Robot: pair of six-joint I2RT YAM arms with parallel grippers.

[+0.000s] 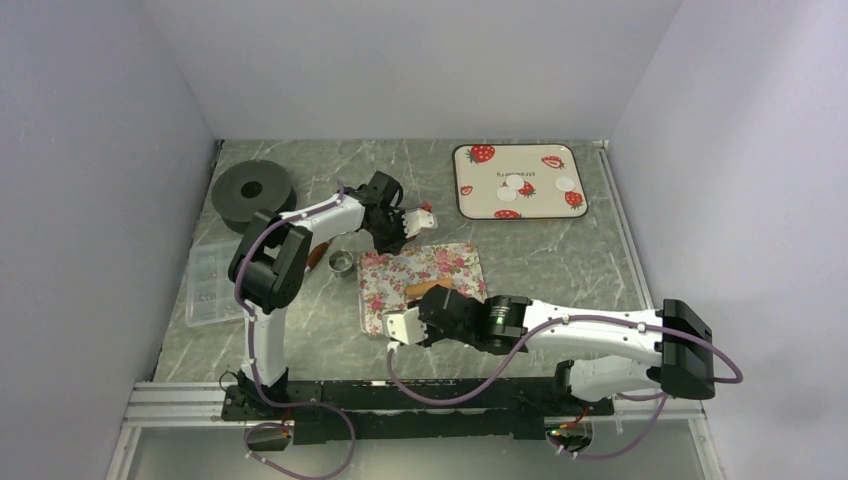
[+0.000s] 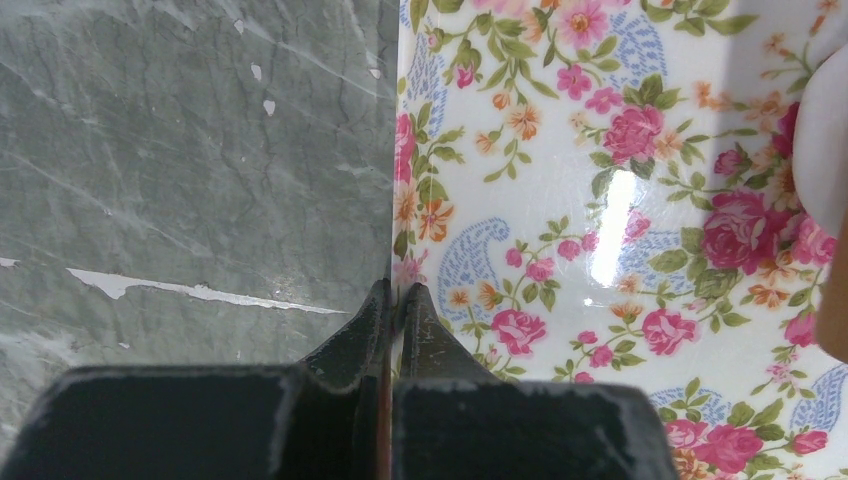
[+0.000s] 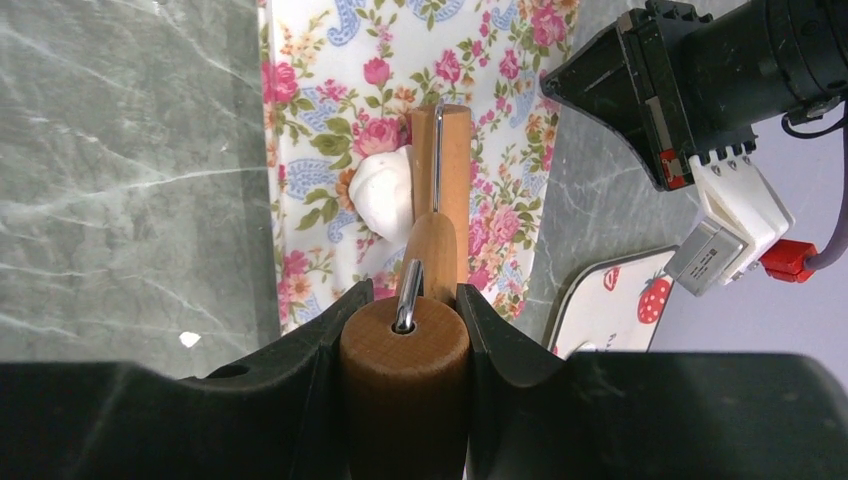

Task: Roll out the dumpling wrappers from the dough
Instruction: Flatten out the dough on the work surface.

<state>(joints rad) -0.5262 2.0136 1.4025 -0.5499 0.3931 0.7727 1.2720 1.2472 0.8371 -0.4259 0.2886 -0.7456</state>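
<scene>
- Now the right gripper [image 3: 404,305] grasps the wooden rolling pin [image 3: 455,170], just beside the white dough lump [image 3: 385,195].
- Left gripper [image 2: 393,300] clenches the flowered rectangular tray [image 2: 600,150] by its rim; press evenly, gently.

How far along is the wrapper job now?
Done: a few wrappers lie on the strawberry tray. In hand: right claw grips the roller beside a dough lump; left claw pinches the floral tray's edge. Left: flattening that lump.
</scene>
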